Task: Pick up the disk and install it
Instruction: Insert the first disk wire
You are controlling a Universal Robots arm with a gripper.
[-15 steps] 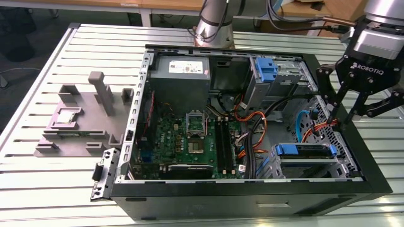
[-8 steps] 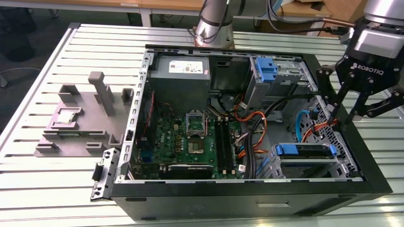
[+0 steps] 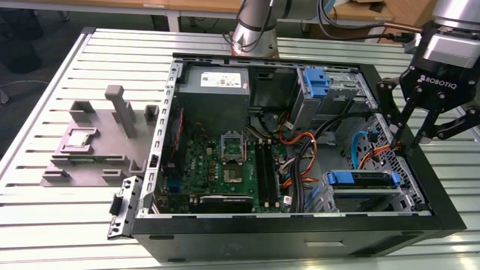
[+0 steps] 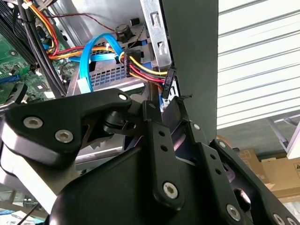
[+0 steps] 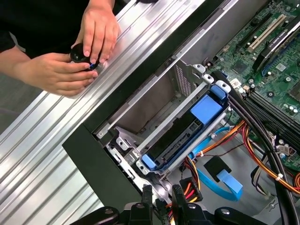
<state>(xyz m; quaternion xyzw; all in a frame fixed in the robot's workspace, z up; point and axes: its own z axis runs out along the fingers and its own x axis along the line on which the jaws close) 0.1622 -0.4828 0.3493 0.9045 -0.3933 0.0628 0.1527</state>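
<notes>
Blue-framed disk [image 5: 205,110] sits in its bay near the gripper [image 3: 415,144]; the jaws are part open

Blue-framed disk [image 3: 361,179], green motherboard [image 3: 225,169], black case [image 3: 300,230], orange and blue cables [image 5: 225,140]

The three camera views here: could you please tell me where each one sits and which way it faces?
Exterior view: off the arm, above, looking down into the open black computer case; the black gripper hangs over the exterior view's right wall.
Second wrist view: on the arm, looking past gripper linkages at red-yellow-black cables.
First wrist view: on the arm, looking down on the blue-framed disk in its cage; a person's hands rest on the slatted table.
Both wrist views share the case wall.
</notes>
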